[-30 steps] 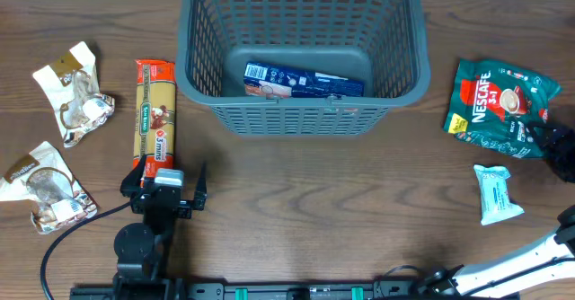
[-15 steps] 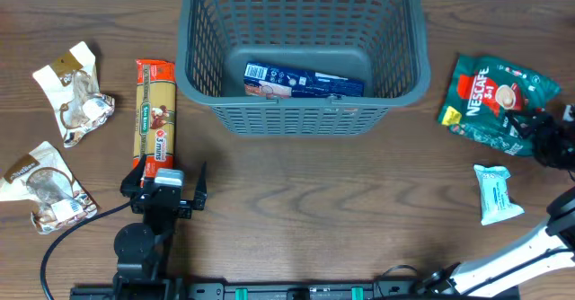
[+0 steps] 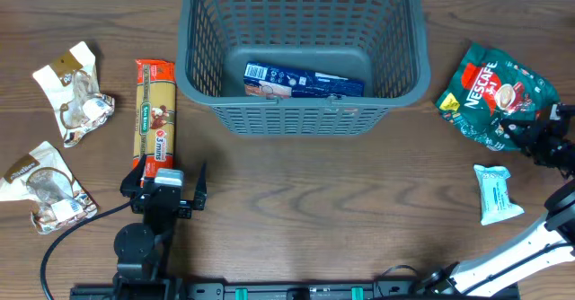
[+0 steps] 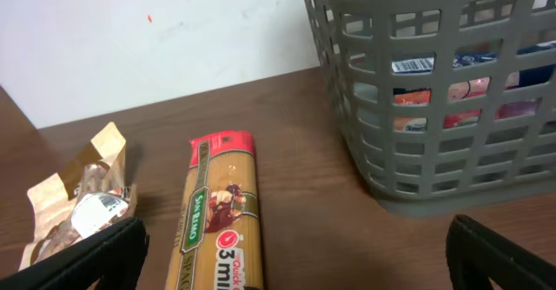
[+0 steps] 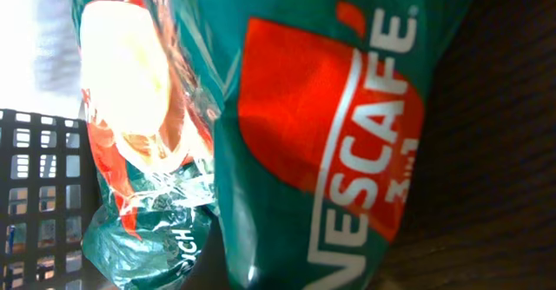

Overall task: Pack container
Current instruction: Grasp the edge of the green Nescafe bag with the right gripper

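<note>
Listing item: container (image 3: 301,116), grey lattice basket, far centre of the counter (image 3: 296,219), one blue box (image 3: 304,80) on its floor. Handling: rigid, probably light, wide mouth; take it by the thick rim if it must shift. Stock in hand: Nescafé bag (image 3: 490,89), right of the basket, soft crinkly foil, likely slippery; right gripper (image 3: 530,131) pinched shut on its lower corner. Idle: left gripper (image 3: 167,176), spread wide, empty, just below the spaghetti packet (image 3: 154,120).

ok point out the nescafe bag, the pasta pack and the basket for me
nescafe bag (image 3: 481,86) overhead view, on its red logo panel
pasta pack (image 3: 154,111) overhead view, on the middle of its label
basket (image 3: 296,120) overhead view, on its near lattice wall
</note>
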Robot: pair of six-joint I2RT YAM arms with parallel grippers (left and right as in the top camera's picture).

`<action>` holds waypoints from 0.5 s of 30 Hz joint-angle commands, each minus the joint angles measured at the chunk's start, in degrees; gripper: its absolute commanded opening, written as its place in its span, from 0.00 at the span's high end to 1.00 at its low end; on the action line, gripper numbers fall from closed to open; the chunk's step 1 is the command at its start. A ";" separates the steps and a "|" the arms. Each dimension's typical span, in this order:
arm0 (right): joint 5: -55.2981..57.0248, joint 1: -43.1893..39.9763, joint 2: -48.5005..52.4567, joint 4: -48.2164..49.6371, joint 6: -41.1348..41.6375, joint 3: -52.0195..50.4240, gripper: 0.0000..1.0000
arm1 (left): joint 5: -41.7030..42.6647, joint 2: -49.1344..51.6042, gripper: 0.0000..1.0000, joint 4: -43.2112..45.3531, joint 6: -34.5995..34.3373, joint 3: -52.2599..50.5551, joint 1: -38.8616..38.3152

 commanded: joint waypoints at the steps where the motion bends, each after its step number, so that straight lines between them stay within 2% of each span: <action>1: 4.74 0.22 1.84 -1.42 -3.19 -1.33 0.99 | 0.63 -0.39 0.01 -0.87 0.70 -1.53 -0.28; 15: 4.70 1.57 -1.16 -3.43 -3.65 -0.07 0.99 | 0.63 -0.39 0.01 -0.87 0.70 -1.53 -0.28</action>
